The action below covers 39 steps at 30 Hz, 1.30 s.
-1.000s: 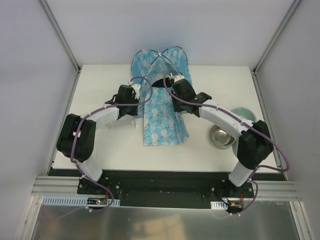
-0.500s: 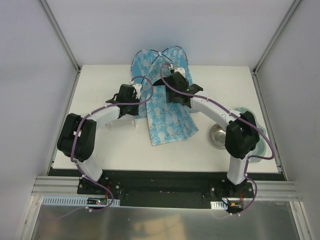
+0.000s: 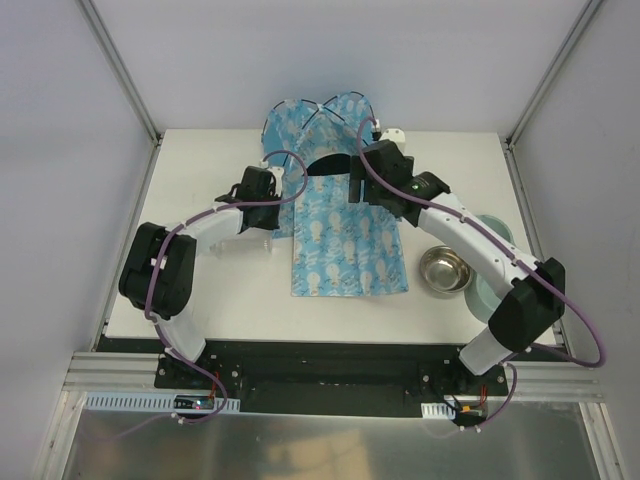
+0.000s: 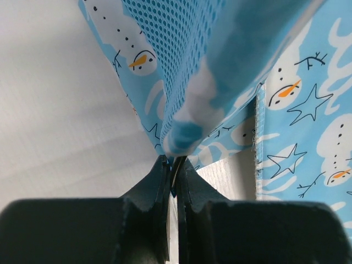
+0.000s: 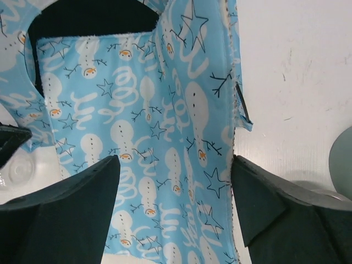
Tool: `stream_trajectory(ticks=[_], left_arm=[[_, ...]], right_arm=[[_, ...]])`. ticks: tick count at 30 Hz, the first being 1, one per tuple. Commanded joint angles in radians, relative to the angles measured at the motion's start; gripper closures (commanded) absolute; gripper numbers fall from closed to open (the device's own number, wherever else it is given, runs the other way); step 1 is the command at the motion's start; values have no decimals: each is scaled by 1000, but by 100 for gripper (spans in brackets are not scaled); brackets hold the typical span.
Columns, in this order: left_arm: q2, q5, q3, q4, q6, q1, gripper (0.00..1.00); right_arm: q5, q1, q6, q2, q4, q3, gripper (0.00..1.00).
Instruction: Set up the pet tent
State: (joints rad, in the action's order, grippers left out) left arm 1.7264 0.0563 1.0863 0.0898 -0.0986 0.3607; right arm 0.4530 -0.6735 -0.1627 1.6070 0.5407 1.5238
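1. The left gripper (image 3: 266, 186) is pinched tight on a fold of blue cloth at the left side of the pet tent (image 3: 320, 120). In the left wrist view its jaws meet with only the thin cloth between them. It has not let go or moved
2. The pet tent stands at the far edge of the table (image 3: 240, 290), in the middle. Its black poles cross on top and its dark doorway faces the arms. It sits where it did a second ago
3. The mat (image 3: 345, 245) is what changed. A moment ago it lay crooked. Now it lies straighter on the table, its right side still raised and rumpled, with its far end right at the doorway. I cannot tell if any of it is inside
4. The right gripper (image 5: 175, 162) was shut at the mat's far end a second ago. Now its fingers stand wide apart above the mat and hold nothing, so it has let the mat go
5. A steel bowl (image 3: 445, 270) sits near the right arm, apart from the mat
6. I think the tent is already up and the mat is now lined up in front of it. Next, the mat may need a push through the doorway
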Motion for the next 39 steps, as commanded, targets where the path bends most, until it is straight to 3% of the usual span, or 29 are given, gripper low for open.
stream_trajectory(ticks=[1, 2, 6, 9, 11, 21, 30, 35, 39], left_arm=[[12, -7, 21, 47, -49, 6, 100], [9, -4, 21, 47, -47, 6, 100], [5, 4, 18, 47, -43, 6, 100], [7, 25, 20, 48, -32, 7, 100], [6, 39, 15, 47, -9, 14, 100], [-19, 42, -23, 21, 89, 58, 100], [-19, 28, -26, 18, 89, 63, 100], [-14, 34, -25, 18, 89, 63, 100], [-10, 28, -16, 19, 85, 63, 100]], right_arm=[[-80, 6, 31, -36, 22, -53, 21], [-103, 8, 32, -27, 13, -54, 29], [-157, 8, 8, 14, -42, -44, 76], [-195, 8, 14, 71, -83, -8, 95], [-214, 6, 20, 109, -114, 19, 100], [-142, 17, 121, 378, -166, 275, 100], [217, 37, 114, 478, -336, 335, 100], [317, 40, 132, 482, -432, 309, 100], [256, 41, 118, 429, -366, 283, 79]])
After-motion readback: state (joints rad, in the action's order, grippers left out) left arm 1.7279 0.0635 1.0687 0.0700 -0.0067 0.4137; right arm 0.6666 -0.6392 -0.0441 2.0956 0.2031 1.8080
